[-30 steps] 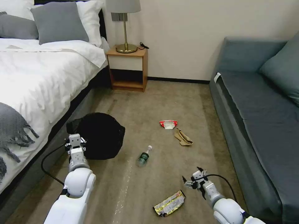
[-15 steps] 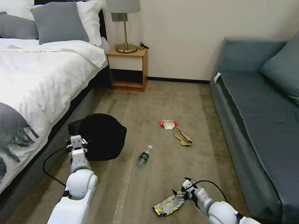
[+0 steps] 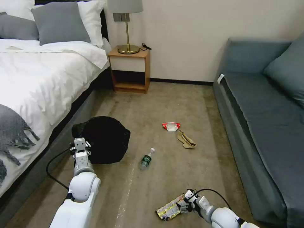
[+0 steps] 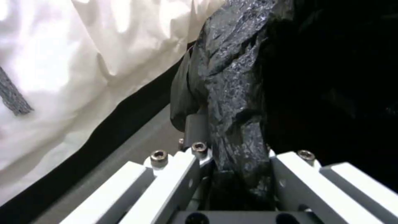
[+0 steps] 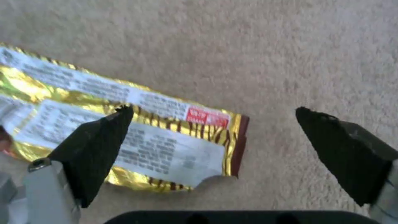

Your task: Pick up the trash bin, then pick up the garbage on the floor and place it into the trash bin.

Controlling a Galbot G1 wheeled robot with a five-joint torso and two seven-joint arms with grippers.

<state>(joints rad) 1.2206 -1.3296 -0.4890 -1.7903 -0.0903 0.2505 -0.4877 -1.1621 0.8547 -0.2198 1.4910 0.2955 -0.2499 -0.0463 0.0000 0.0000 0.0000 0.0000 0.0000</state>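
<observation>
1. The right gripper (image 5: 213,115) is held wide, low over the carpet (image 5: 269,46); one dark fingertip (image 5: 108,124) overlaps the snack wrapper (image 5: 136,124), the other stands clear of the wrapper's end, over bare pile.
2. The wrapper lies flat, its short end between the jaws.
3. Farther out, ahead of that claw, the bottle (image 3: 146,159), the tan scrap (image 3: 186,140) and the red-and-white packet (image 3: 171,126) are seen on the floor, apart from one another.
4. The left gripper (image 4: 236,155) is clamped on a fold of the trash bin (image 3: 104,139) liner, beside the bed (image 3: 38,76).
5. Risk: thin flat foil may be skated over by closing tips, or only a corner pinched and dropped.
6. Risk: the bag fold may slip, since plastic rather than rim appears gripped.
</observation>
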